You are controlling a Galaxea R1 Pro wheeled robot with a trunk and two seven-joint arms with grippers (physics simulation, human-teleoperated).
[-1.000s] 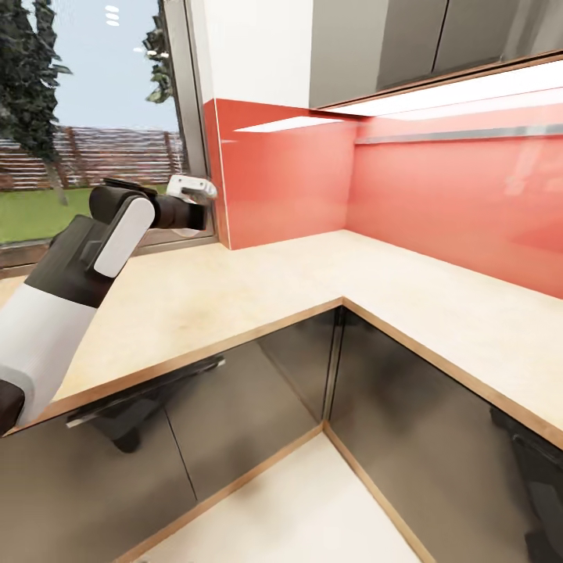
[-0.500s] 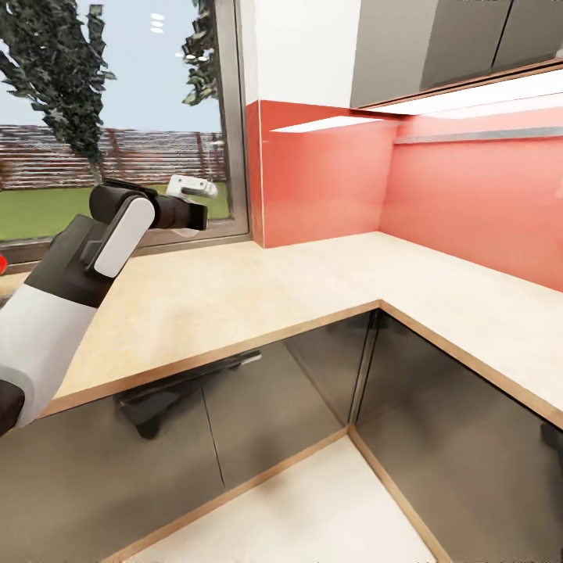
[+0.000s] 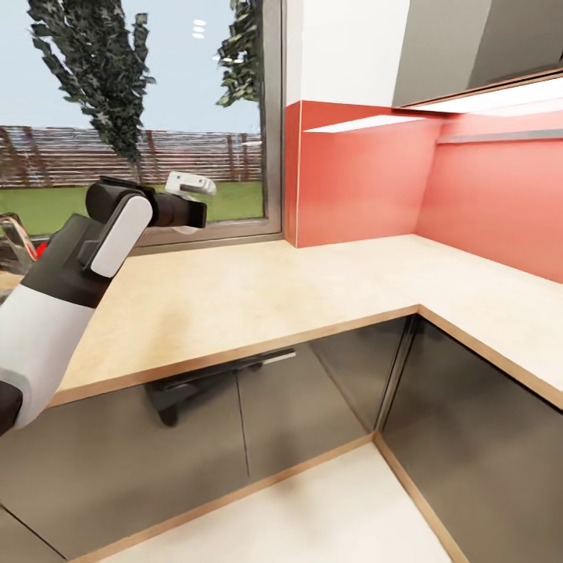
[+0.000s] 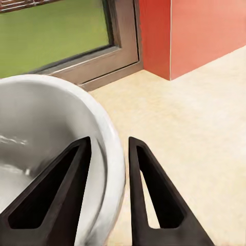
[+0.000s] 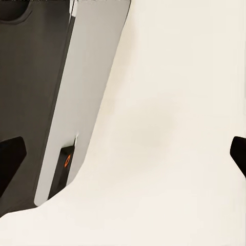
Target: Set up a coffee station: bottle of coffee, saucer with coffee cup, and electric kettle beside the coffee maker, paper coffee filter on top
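The left gripper [image 4: 106, 197] pinches the saucer [image 4: 41, 154] by its rim over the countertop [image 3: 258, 297]; a jolt could slip it loose.

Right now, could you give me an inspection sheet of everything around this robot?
Surface: light wood kitchen countertop, L-shaped, running into a corner.
Job's things: white saucer, held above the countertop; a glassy item with a red spot at the head view's left edge, too cut off to name.
Clutter: nothing seen.
Grippers: left pincer shut on the saucer, one finger on each side of its rim; right pincer open, fingers wide apart, holding nothing.
Cables: nothing seen.
Surroundings: window onto lawn and fence, red backsplash, dark grey cabinet fronts, pale floor.
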